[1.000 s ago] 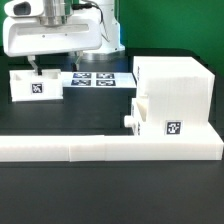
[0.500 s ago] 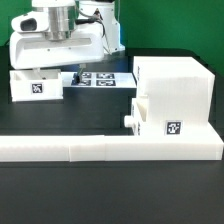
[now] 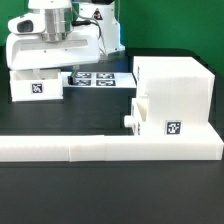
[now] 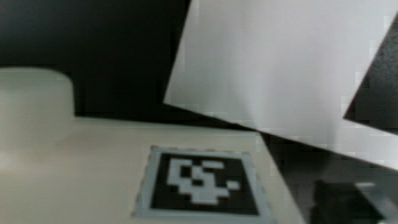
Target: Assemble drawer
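The left tray (image 3: 35, 87), white and open-topped with a square tag, stands at the back left of the exterior view. My gripper (image 3: 56, 70) straddles its right end wall; one finger shows just past the tray's right end. In the wrist view a tag (image 4: 196, 180) on a white surface is very close, with one dark finger (image 4: 356, 197) beside it. The cube-like housing (image 3: 178, 80) stands at the right. A second tray (image 3: 158, 120) with a knob (image 3: 130, 120) sticks partly out of its front.
The long low white L-shaped wall (image 3: 110, 149) runs along the front, under the housing. The marker board (image 3: 100, 78) lies flat between the left tray and the housing. A blurred white panel (image 4: 285, 70) shows in the wrist view.
The hand has moved down, from above the left tray to low over its right end wall. The trays and housing have not moved.
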